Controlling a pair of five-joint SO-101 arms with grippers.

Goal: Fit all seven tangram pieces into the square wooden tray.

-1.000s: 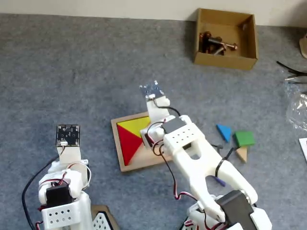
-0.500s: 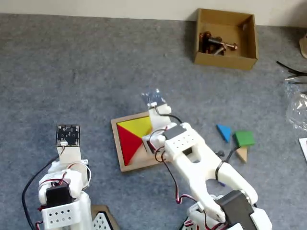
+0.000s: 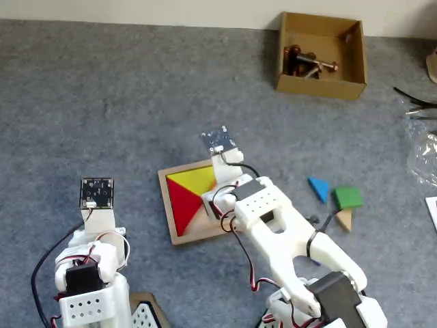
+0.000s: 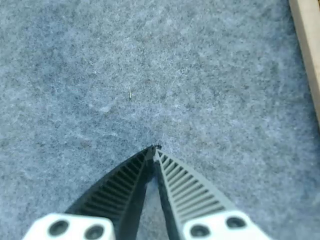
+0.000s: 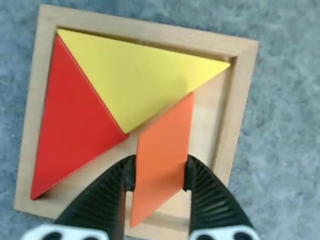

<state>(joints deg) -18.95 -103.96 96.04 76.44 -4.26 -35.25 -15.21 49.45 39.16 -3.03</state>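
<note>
Wooden tray [image 5: 243,100] with red triangle [image 5: 70,125], yellow triangle [image 5: 135,80], right gripper [image 5: 160,165] clamped on orange parallelogram [image 5: 165,135], left gripper [image 4: 154,151] closed, empty.

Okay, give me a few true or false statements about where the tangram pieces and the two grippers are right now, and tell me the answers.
1. The right gripper is shut on the orange parallelogram over the wooden tray. True.
2. The green square lies inside the tray. False: it lies on the carpet outside the tray, next to the blue triangle.
3. The red triangle and the yellow triangle lie in the tray, edge to edge. True.
4. The left gripper holds a tangram piece. False: it is shut with nothing in it, above bare carpet.
</note>
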